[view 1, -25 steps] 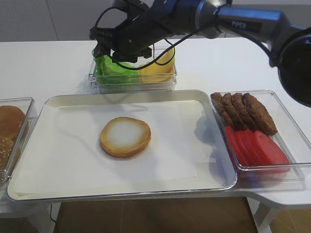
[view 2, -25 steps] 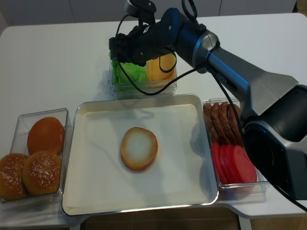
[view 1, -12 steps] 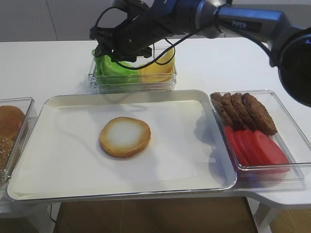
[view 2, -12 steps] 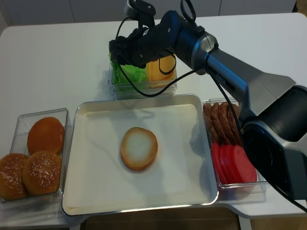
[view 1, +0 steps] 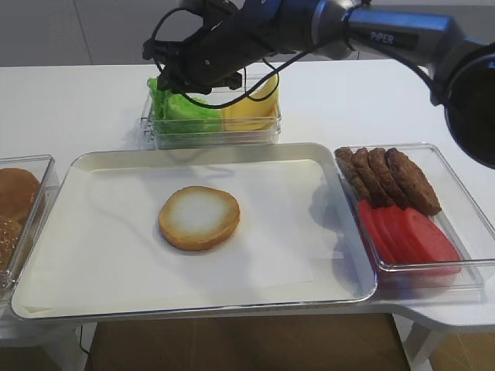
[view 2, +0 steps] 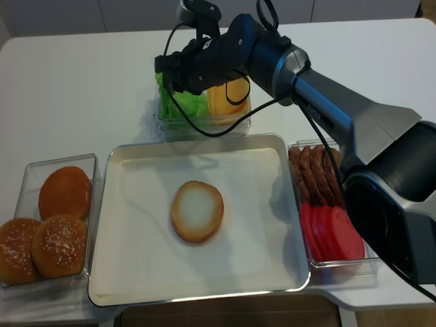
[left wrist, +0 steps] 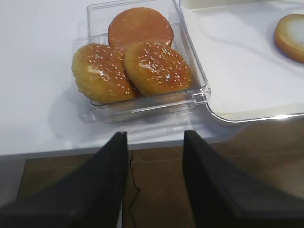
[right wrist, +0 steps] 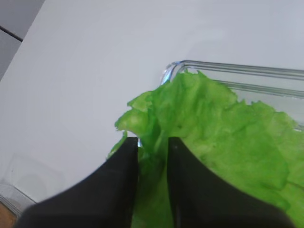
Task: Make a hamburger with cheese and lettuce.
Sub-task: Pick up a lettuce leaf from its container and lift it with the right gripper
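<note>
Pinching only a frilly edge of the lettuce [right wrist: 209,128] is the main risk now. In the right wrist view the right gripper [right wrist: 153,152] has its two dark fingers [right wrist: 126,166] close together with a thin fold of leaf between them, so I judge it is clenched on the lettuce, at the leaf's border and not at its middle. The leaf can tear there, or slip out when the arm lifts. The leaves lie one on another in the clear box [view 1: 213,133] at the far side of the table [view 1: 77,100], so two leaves may come up together, or a second one may hang and fall on the way.

The cheese [view 1: 251,108] lies in the same box, just beside the lettuce, and is not yet taken. If the lettuce goes on first, the order of the filling is a choice I cannot judge from here.

The hamburger [view 1: 199,217] is a bare bun half, cut face up, near the middle of the tray [view 1: 100,166], well apart from the box. A wide, floppy leaf can land off centre or folded on it.

The left gripper [left wrist: 154,156] is spread open and holds nothing, hovering near the box of buns [left wrist: 156,66], so it gives no help.
</note>
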You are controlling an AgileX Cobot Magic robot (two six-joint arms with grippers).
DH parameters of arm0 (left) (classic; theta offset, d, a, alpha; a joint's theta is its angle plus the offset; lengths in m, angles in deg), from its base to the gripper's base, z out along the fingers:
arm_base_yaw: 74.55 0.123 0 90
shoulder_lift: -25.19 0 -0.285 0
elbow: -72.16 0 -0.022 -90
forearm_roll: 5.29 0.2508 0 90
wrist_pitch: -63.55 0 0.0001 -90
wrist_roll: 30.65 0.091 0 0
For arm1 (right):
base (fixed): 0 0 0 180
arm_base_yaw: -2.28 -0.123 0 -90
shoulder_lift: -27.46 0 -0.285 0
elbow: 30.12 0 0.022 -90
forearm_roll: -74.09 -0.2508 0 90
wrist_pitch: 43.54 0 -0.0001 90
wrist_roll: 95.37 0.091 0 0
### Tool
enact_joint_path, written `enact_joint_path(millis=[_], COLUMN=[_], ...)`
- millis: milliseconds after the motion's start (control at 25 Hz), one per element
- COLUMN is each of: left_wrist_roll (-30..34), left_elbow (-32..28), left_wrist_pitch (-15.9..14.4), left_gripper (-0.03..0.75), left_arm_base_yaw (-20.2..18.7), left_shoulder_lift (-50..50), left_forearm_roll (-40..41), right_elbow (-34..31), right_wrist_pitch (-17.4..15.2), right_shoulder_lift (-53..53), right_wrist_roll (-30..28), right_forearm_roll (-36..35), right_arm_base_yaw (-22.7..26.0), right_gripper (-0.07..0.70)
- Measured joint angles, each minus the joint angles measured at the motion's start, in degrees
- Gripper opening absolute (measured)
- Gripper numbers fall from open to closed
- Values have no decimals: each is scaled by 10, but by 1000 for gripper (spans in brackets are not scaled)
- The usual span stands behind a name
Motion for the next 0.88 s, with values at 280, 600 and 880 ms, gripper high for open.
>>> enact_joint_path(millis=[280, 600, 880], left_wrist_roll=[0, 0, 0], left_elbow=[0, 0, 0], left_wrist_pitch=[0, 0, 0], left_gripper=[293, 291, 291], left_arm_base_yaw=[0, 0, 0], left_shoulder_lift=[0, 0, 0], left_forearm_roll=[0, 0, 0], right_elbow=[0, 0, 0], right_wrist_pitch=[7, 3, -3], right_shoulder_lift=[12, 12, 11], right_wrist_roll=[0, 0, 1], right_forearm_roll=[0, 0, -7], right_arm_base_yaw=[0, 0, 0], right_gripper=[159, 122, 115])
